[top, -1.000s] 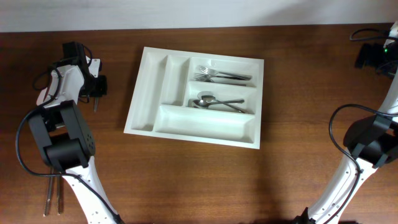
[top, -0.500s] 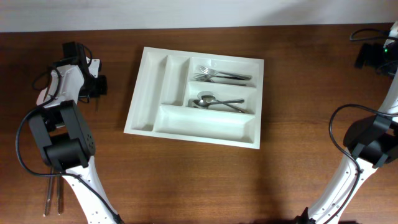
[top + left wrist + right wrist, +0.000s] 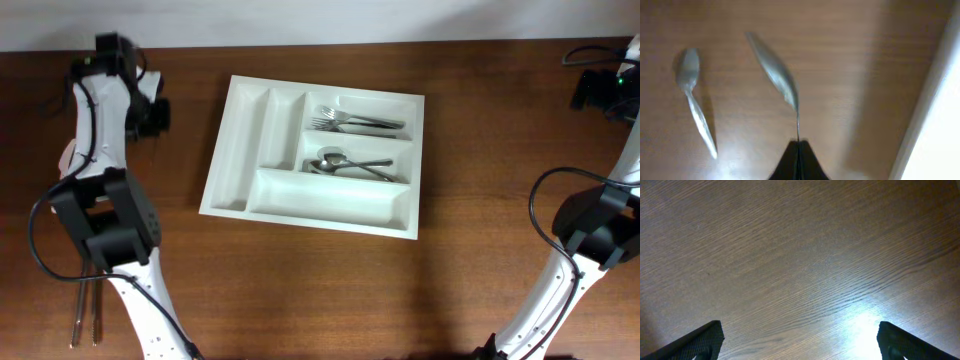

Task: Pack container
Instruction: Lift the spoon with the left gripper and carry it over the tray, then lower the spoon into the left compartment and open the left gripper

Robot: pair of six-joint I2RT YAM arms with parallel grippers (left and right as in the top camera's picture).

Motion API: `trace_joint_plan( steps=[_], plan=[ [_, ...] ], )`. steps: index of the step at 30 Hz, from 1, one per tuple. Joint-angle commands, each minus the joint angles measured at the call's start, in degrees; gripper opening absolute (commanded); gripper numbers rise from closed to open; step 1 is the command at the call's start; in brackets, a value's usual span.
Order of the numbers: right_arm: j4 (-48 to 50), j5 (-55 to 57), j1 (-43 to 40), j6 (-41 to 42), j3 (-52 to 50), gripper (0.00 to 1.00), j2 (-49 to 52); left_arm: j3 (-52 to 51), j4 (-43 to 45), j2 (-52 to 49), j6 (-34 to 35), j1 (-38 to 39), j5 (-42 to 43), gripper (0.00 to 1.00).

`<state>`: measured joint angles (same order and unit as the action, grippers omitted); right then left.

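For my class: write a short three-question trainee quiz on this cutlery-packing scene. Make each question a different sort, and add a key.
1. True or false: the right gripper is open and holds nothing.
2. What does the left gripper hold? A) nothing B) a metal utensil, by its thin end C) a cup
3. How many compartments of the tray hold cutlery?

Key
1. True. Only bare table shows between its fingers.
2. B. The gripper is shut on the thin end.
3. Two: one with forks, one with spoons.
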<state>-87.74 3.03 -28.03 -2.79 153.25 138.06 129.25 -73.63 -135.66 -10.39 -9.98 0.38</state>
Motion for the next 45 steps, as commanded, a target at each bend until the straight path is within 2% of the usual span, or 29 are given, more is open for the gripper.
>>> trace_joint_plan(
  steps=[1, 7, 14, 18, 27, 33, 42, 45],
  plan=[
    [0.22, 0.24, 0.26, 0.5, -0.26, 0.99, 0.33, 7.23, -5.16, -0.28, 0.48, 4.2, 3.3, 0.02],
    [0.22, 0.24, 0.26, 0.52, -0.26, 0.99, 0.33, 8.63, -7.85, -0.33, 0.44, 11.89, 3.89, 0.02],
    [0.22, 0.24, 0.26, 0.52, -0.26, 0.99, 0.33, 8.63, -4.48, -0.42, 1.2, 16.92, 3.89, 0.02],
    [0.22, 0.24, 0.26, 0.52, -0.26, 0.99, 0.33, 8.59, -3.34, -0.44, 3.45, 17.22, 3.93, 0.02],
    [0.22, 0.26, 0.26, 0.52, -0.26, 0.99, 0.33, 8.59, -1.84, -3.85, 3.98, 17.22, 4.2, 0.02],
    [0.22, 0.24, 0.26, 0.52, -0.26, 0.99, 0.33, 8.57, -2.64, -7.89, 4.85, 17.22, 7.8, 0.02],
    [0.22, 0.24, 0.26, 0.52, -0.26, 0.99, 0.33, 8.52, -2.54, -8.76, 4.79, 17.18, 7.52, 0.02],
    [0.22, 0.26, 0.26, 0.52, -0.26, 0.99, 0.33, 8.52, -2.49, -8.76, 4.74, 17.18, 7.32, 0.1]
  ],
)
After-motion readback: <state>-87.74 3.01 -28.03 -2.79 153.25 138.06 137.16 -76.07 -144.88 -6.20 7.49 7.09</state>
